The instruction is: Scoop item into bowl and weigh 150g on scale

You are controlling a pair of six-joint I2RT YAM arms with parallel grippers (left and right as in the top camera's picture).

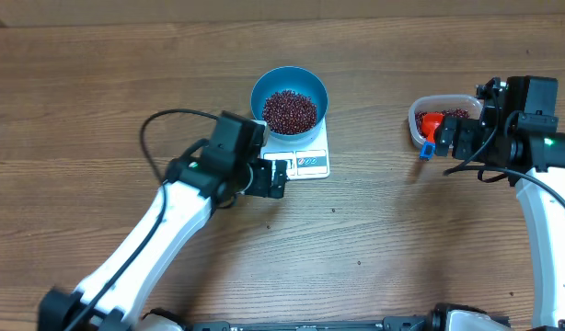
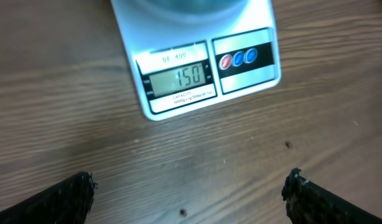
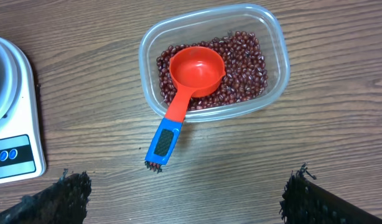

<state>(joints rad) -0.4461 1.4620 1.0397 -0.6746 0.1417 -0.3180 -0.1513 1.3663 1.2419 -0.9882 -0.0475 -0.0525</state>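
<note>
Both jaws are wide open, holding nothing. All the weighed beans (image 1: 290,110) sit in the blue bowl (image 1: 258,96) on the scale (image 2: 178,78), which reads 150, so I'd say the weighing's done. Next, just back off without nudging the scale. The red scoop (image 3: 197,70) rests in the clear tub (image 3: 276,84) right of the scale, and nothing's in the way.

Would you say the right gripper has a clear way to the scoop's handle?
Probably yes: the right gripper is open, and the scoop's handle sticks out over the rim of the clear container above bare wood, with nothing in between.
</note>
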